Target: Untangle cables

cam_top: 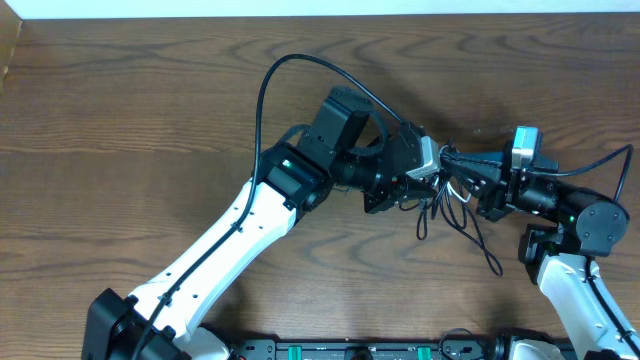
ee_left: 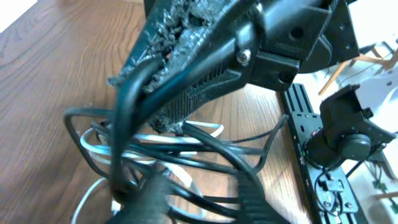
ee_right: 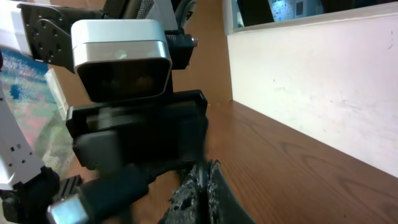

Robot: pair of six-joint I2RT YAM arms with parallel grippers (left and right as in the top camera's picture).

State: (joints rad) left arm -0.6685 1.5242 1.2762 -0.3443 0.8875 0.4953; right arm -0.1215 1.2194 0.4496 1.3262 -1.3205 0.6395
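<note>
A bundle of thin black cables [cam_top: 452, 208] hangs tangled between my two grippers at the table's middle right, one strand trailing down to the front. In the left wrist view the black cables [ee_left: 208, 149] loop over a short white cable [ee_left: 93, 152]. My left gripper [cam_top: 408, 186] is over the bundle; its fingers [ee_left: 202, 205] stand apart with strands passing between them. My right gripper [cam_top: 456, 162] faces it from the right. Its ragged black fingers [ee_right: 202, 186] are pressed together on a black cable [ee_left: 134, 81], with a silver-tipped plug [ee_right: 62, 210] beside them.
The left arm's thick black cord [cam_top: 300, 65] arcs over the table behind the arm. A white wall [ee_right: 311, 81] runs along the table's far edge. A black mounting rail [cam_top: 350, 350] lies along the front edge and also shows in the left wrist view [ee_left: 311, 162].
</note>
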